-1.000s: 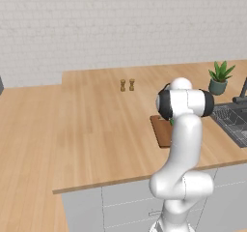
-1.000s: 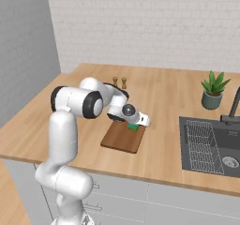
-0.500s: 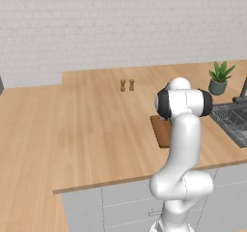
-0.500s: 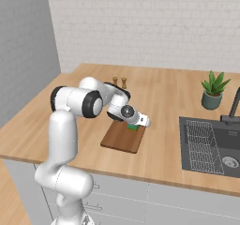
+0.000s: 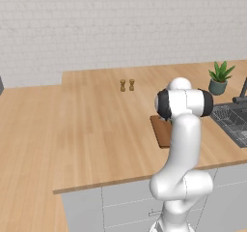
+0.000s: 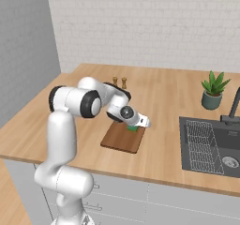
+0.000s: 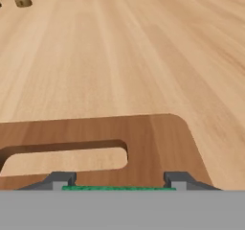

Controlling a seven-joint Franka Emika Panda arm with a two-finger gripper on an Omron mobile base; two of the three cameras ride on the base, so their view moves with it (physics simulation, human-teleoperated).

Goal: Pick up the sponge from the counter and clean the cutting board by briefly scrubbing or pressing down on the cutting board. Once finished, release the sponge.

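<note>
Sponge: sponge (image 6: 133, 128) sits low over the cutting board's far part; in my hand view I see its green edge (image 7: 117, 188) spanning between the two finger tips.
Gripper: my gripper (image 6: 135, 126) is clenched on the sponge, one finger tip at each end of it; in the hand view the gripper (image 7: 117, 182) points along the board toward the slot handle.
Cutting board: dark reddish-brown cutting board (image 6: 123, 137) lies flat on the counter near its front edge; its slot handle shows just ahead of my finger tips (image 7: 61, 179). From the left base camera I see one end of the board (image 5: 160, 129) beside my arm.
Counter: light wood-grain counter (image 6: 164, 97) with grey cabinet fronts below.
Shakers: two small brown shakers (image 6: 119, 82) stand side by side, well behind the board.
Sink: dark sink (image 6: 208, 144) is set into the counter to the right, apart from the board.
Plant: potted plant (image 6: 213, 90) stands behind the sink.
</note>
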